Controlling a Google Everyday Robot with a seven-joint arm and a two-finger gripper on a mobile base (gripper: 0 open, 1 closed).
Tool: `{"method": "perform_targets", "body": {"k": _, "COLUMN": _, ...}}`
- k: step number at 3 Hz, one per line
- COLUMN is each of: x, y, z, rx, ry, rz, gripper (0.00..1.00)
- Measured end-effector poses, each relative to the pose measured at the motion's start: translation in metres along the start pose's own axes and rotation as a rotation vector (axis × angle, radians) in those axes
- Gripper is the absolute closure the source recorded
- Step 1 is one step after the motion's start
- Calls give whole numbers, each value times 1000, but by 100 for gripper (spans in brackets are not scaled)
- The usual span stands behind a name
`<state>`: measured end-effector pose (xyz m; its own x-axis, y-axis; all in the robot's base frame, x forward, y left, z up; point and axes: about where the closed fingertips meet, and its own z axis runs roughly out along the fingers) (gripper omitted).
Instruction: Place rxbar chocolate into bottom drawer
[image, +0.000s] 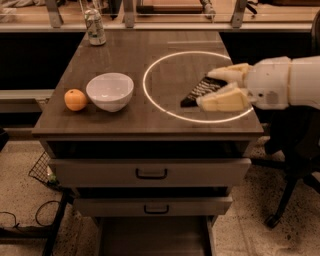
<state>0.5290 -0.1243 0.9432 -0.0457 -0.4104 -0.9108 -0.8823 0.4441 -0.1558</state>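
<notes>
My gripper (207, 89) pinches the rxbar chocolate (193, 96) over the right side of the counter (125, 55): carry step, I judge; next, bring it near and down into the open bottom drawer (152, 241)

**Dim, warm light**

A glowing white ring (144, 85) shines on the brown tabletop (125, 55). Over its right side the pale gripper (207, 89) catches light, clamping the dark rxbar chocolate (196, 94). Deep shadow under the tabletop
</notes>
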Motion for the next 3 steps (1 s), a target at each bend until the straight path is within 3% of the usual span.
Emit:
{"method": "perform_targets", "body": {"k": 1, "x": 38, "y": 39, "z": -48, "rx": -54, "ry": 25, "rz": -22, "gripper": 100}}
{"method": "perform_targets", "body": {"k": 3, "x": 149, "y": 117, "z": -147, "rx": -107, "ry": 7, "rz": 23, "gripper": 100}}
